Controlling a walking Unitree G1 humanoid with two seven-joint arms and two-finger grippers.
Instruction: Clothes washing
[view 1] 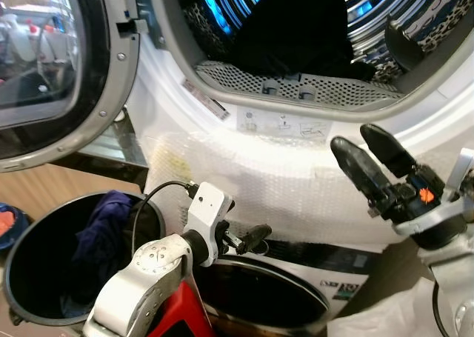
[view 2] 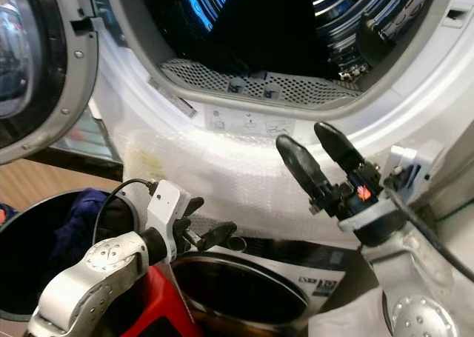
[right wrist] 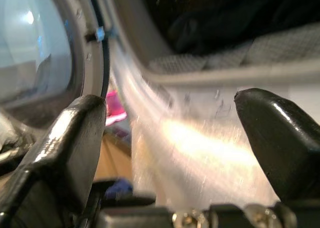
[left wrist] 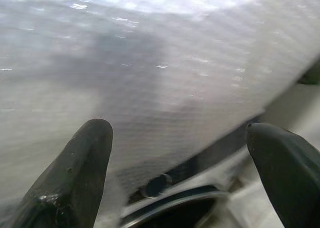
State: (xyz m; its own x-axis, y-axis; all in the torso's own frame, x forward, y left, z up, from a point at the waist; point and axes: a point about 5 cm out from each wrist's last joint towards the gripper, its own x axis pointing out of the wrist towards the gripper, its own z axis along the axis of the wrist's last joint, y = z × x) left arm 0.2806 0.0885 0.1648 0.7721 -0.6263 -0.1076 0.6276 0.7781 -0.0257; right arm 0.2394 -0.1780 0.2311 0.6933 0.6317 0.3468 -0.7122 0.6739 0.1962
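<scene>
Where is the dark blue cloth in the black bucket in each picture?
Left eye view: the dark blue cloth hangs in the black bucket at lower left, beside the left arm.
Right eye view: same cloth at the lower left edge.
Left wrist view: not in it.
Right wrist view: a small blue blur low between the fingers, probably it.
Shared landmark: the washer's bubble-wrapped front.

right gripper (right wrist: pixel 170 153) fingers spread, facing washer door (right wrist: pixel 40 52), dark clothes (right wrist: pixel 225 17).
</scene>
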